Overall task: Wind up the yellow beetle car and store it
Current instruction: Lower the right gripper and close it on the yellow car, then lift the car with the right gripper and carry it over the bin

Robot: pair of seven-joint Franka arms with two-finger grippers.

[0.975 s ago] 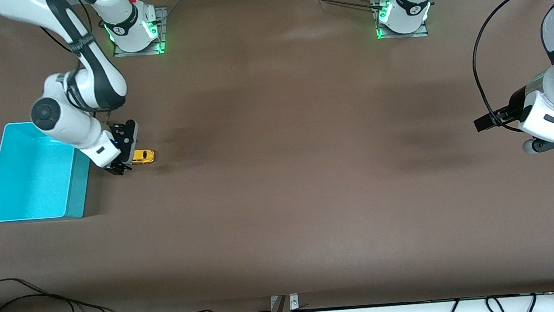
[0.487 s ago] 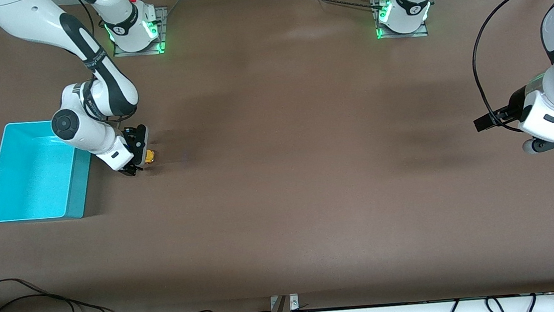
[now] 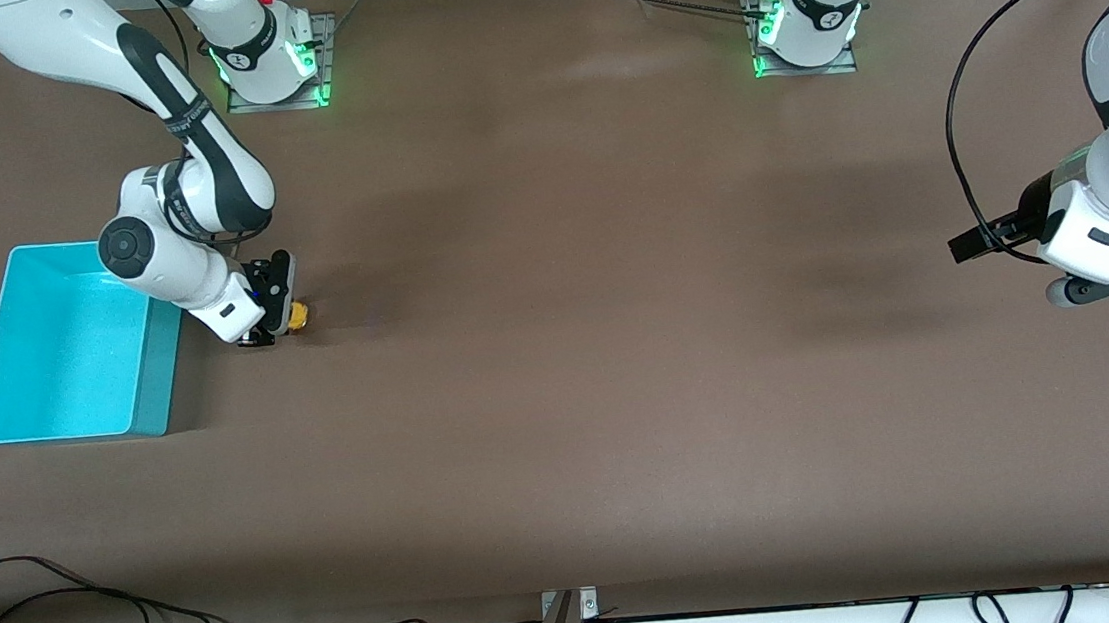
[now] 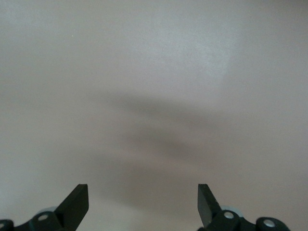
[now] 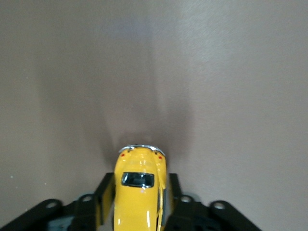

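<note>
Yellow beetle car [image 5: 139, 190], rounded glossy shell

Open turquoise bin [image 3: 66, 344] on the brown table [image 3: 568, 350], toward the right arm's end

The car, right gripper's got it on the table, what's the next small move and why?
Probably drag the car backward along the table to wind it: the right gripper is shut on its sides, wheels down beside the bin. The left gripper waits open.
</note>
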